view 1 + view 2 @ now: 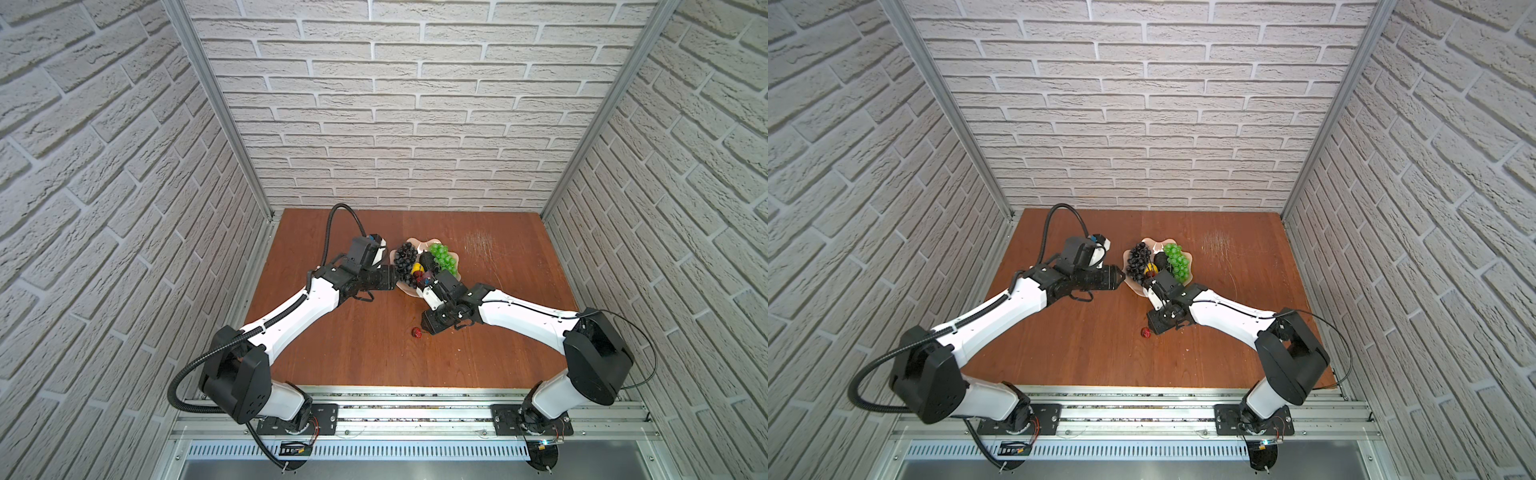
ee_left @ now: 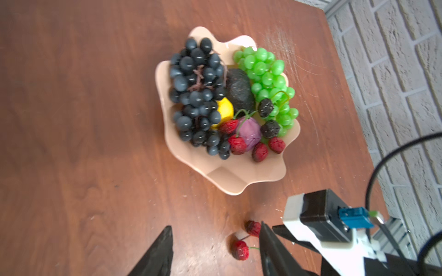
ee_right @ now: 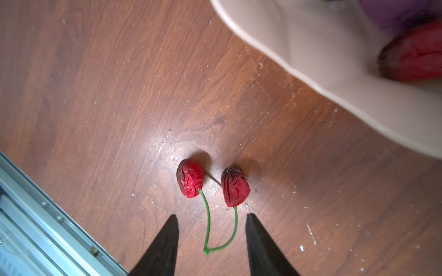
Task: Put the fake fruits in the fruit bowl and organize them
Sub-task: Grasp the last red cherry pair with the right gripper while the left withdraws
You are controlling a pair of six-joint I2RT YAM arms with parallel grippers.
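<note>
The fruit bowl (image 2: 239, 176) (image 1: 417, 242) (image 1: 1156, 241) holds dark grapes (image 2: 196, 95), green grapes (image 2: 267, 76), a lemon (image 2: 224, 110), an avocado (image 2: 239, 90), a purple round fruit (image 2: 248, 131), and red (image 2: 236, 144) and black cherries (image 2: 270, 129). One stemmed red cherry pair (image 3: 190, 178) (image 1: 416, 332) (image 1: 1145, 332) lies on the table in front of the bowl. My right gripper (image 3: 211, 216) (image 1: 423, 328) is open, its fingers either side of the green stem without touching it. My left gripper (image 2: 216, 224) (image 1: 397, 274) hangs open and empty at the bowl's left edge.
The wooden table (image 1: 374, 365) ends at an aluminium rail (image 3: 35, 215) close to the cherry pair. Brick walls close in three sides. The right arm's wrist camera (image 2: 318, 215) sits just beside the left gripper's view of the cherries.
</note>
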